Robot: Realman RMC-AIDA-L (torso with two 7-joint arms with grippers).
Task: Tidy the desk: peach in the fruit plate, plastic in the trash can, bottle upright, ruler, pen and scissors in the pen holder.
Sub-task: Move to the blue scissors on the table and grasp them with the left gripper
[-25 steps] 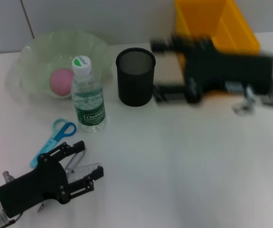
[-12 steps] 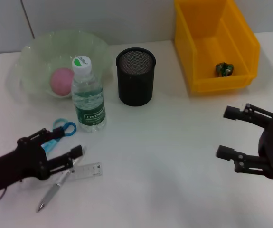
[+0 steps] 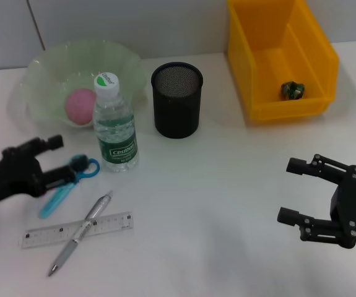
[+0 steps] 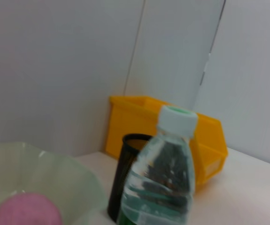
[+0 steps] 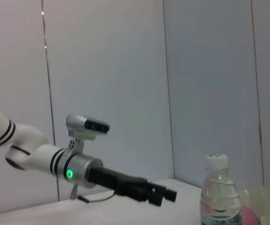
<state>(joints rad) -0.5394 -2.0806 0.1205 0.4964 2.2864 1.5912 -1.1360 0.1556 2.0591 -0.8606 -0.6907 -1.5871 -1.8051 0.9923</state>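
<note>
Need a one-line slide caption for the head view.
Left gripper open over scissors; right gripper open, idle; ruler and pen remain.

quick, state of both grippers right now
Left gripper: open, holding nothing, over the blue scissors.
Right gripper: open, holding nothing, above the table.

Around the upright bottle [image 3: 115,124]: fruit plate [image 3: 44,74] holding the peach [image 3: 80,105] at 10 o'clock, pen holder [image 3: 176,99] at 2, scissors [image 3: 69,182] at 8, and pen [image 3: 80,231] crossing the ruler [image 3: 41,235] at 7. Trash can [image 3: 261,62] holds plastic [image 3: 292,90], far 2 o'clock.
</note>
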